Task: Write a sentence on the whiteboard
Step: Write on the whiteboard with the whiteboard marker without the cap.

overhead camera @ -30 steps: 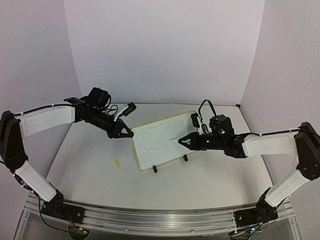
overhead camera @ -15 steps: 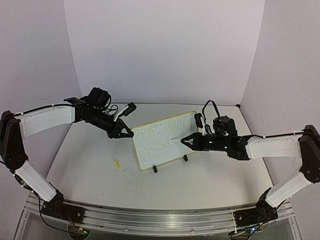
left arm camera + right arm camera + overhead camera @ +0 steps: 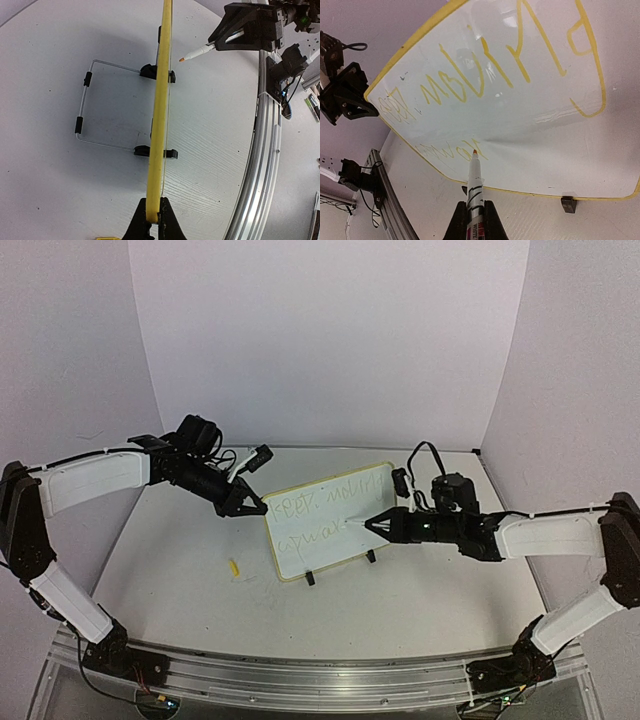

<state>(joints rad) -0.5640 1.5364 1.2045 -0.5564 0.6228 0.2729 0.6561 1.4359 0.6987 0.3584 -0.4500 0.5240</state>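
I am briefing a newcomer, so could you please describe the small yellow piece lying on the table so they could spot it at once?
On the white table stands a yellow-rimmed whiteboard near the middle. Seen from above, just left of its lower left corner, lies the small yellow piece. It is the only loose thing lying flat there, not touching the board.

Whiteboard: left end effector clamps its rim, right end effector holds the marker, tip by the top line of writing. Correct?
Almost. The right wrist view shows the marker tip by the lower line of the sentence, not the top. The left end effector does clamp the whiteboard rim and the right end effector holds the marker.
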